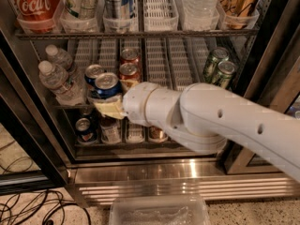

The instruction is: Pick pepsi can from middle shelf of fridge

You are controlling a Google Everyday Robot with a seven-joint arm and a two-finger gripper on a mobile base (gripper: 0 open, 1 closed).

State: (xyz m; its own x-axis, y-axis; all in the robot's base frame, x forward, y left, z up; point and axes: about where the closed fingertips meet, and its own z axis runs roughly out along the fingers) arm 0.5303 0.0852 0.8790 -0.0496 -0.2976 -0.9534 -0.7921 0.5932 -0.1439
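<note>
Left of centre on the middle shelf (154, 60) in the fridge (262, 55), the pepsi can (107, 86) sits at the front edge with the claw (108, 108) right against it. Can't tell if it's actually clamped. Lifting out looks undone.

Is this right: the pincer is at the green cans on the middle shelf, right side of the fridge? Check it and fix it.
Not right. The camera view shows the pincer at the pepsi can on the left of the middle shelf. The green cans stand untouched on the right, away from the arm.
</note>
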